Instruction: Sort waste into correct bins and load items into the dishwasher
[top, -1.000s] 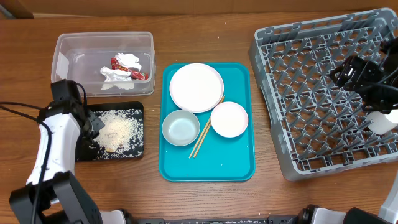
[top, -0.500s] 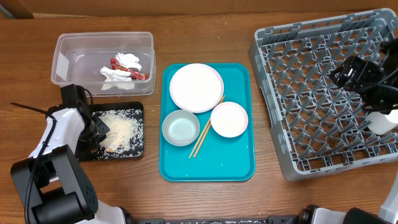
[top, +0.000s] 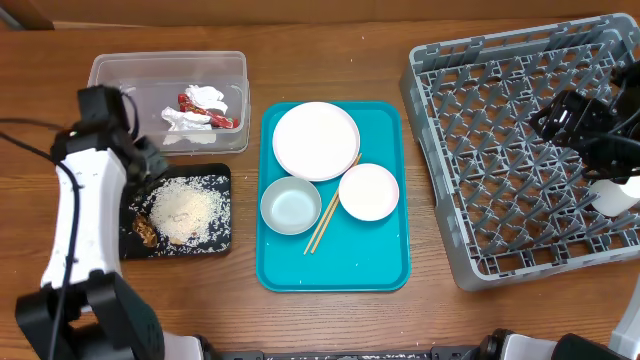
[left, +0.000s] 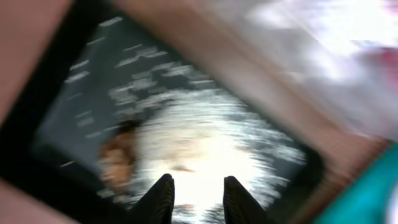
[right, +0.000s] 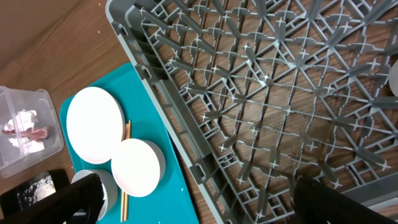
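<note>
The left gripper (left: 196, 198) hangs over the shallow black rectangular tray (top: 218, 175), its fingers slightly parted and empty. I judge that it has just released food waste there. That tray holds one heap of loose white rice (top: 185, 210) and one small brown food lump (top: 146, 228). Just beyond it, the clear rectangular plastic tub (top: 165, 57) takes dry rubbish: one crumpled white napkin (top: 205, 97) and one red sauce packet (top: 222, 122). The teal tray (top: 335, 265) in the middle carries what awaits loading: one round white plate (top: 316, 140), two white bowls (top: 291, 205) (top: 369, 191) and one pair of thin wooden chopsticks (top: 328, 215). On the right, the large grey pegged dish rack (top: 500, 150) holds one small white cup (top: 610, 195). The right gripper (right: 202, 202) hovers over the rack, spread wide and empty.
</note>
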